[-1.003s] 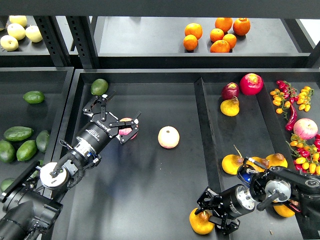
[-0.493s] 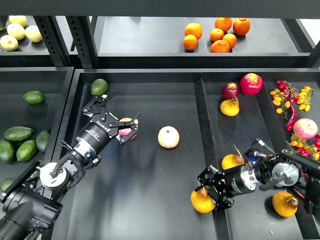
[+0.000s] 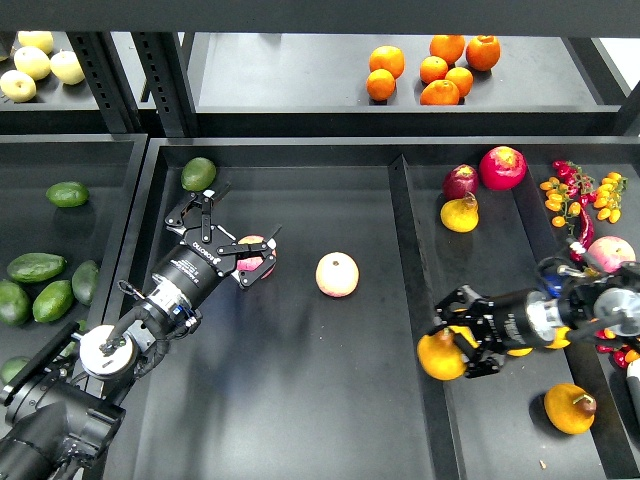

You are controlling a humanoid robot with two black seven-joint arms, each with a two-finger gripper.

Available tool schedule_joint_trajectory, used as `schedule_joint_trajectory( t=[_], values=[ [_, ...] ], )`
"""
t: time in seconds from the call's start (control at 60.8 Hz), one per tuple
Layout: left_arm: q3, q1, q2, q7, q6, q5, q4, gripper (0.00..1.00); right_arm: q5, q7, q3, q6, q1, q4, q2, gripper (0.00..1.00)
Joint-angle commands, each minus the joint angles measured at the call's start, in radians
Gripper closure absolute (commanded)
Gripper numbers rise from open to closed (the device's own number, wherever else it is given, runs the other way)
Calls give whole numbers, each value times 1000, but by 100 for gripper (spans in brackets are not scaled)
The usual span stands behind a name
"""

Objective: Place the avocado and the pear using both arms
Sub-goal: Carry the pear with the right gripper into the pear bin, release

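Here 2 claws: right claw [image 3: 462, 345] pinches 1 pear [image 3: 441, 355]; left claw [image 3: 232, 238] spread.

Your arms are black and jointed. The left end effector [image 3: 236, 238] has skeletal black fingers, white lettering on its cylindrical wrist, and a silver cap nearer you. The right end effector [image 3: 462, 335] carries silver rings and blue trim.
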Motion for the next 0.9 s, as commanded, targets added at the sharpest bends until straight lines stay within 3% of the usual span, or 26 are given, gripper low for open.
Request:
schedule_joint_trajectory(
  t=[0.0, 0.181, 0.641, 0.888],
  values=[
    [2, 2, 0, 0, 0, 0, -1, 1, 0, 0, -3, 0, -21, -7, -50, 87],
    [2, 0, 0, 0, 0, 0, -1, 1, -14, 0, -7, 0, -92, -21, -73, 86],
    [2, 0, 0, 2, 0, 0, -1, 1, -43, 0, 9, 0, -165, -159, 10, 84],
    [2, 0, 0, 0, 0, 0, -1, 1, -43, 0, 10, 0, -175, -172, 28, 73]
  ],
)
